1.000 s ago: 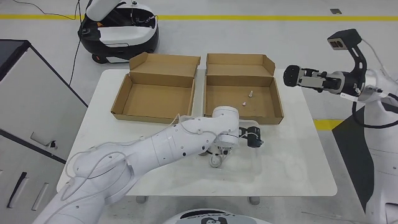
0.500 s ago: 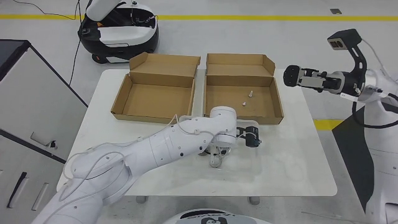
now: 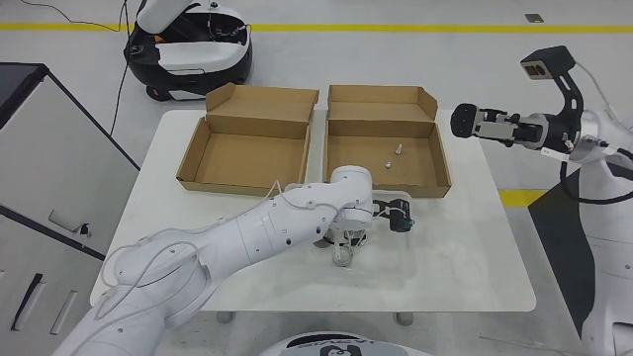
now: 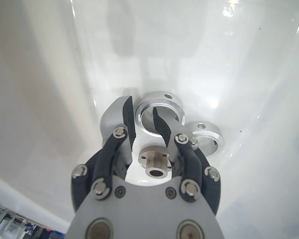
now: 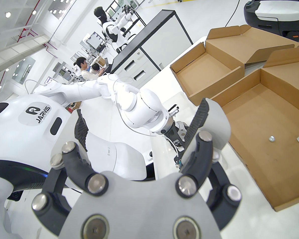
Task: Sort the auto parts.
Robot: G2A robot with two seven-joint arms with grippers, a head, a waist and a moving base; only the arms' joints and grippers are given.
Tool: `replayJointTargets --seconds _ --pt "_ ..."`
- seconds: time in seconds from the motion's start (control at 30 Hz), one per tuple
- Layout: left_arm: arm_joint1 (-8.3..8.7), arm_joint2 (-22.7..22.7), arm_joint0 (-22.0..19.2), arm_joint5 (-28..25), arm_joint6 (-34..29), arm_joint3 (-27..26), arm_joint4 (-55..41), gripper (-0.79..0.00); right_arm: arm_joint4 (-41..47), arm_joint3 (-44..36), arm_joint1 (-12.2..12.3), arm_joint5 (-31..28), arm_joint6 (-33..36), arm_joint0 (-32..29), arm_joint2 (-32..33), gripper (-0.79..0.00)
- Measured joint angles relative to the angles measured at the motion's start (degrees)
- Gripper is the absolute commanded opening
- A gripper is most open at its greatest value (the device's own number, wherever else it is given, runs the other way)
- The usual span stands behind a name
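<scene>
Three metal parts meet our left claw (image 4: 141, 104): its parted jaws straddle the large ring's (image 4: 162, 99) wall, small ring (image 4: 209, 132) and hub (image 4: 154, 163) alongside; our right claw (image 5: 141, 110) gapes.

Two silver collars (image 4: 162, 99) (image 4: 206, 131), flanged hub (image 4: 153, 160) — clustered, flat

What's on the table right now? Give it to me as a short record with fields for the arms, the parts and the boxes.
Left gripper: open, low over the table, one finger inside the metal ring, the other outside its wall
Beside it: second ring and flanged hub, both loose
Right gripper: open, holding nothing, raised by the table's right edge
Left box: open, flap up, beside the right box
Right box: open, holds two small parts
</scene>
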Motion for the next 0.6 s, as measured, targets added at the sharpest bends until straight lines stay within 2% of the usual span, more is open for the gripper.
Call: replayJointTargets --seconds 0.43,0.6 --pt "0.37 -1.46 0.70 -0.12 -0.09 -0.43 0.62 -0.493 0.00 0.00 0.00 0.00 0.00 0.00 0.00 0.000" --pt "0.23 -1.34 0.82 -0.11 -0.21 -0.17 0.36 -0.570 0.00 0.00 0.00 0.00 0.00 0.00 0.00 0.000"
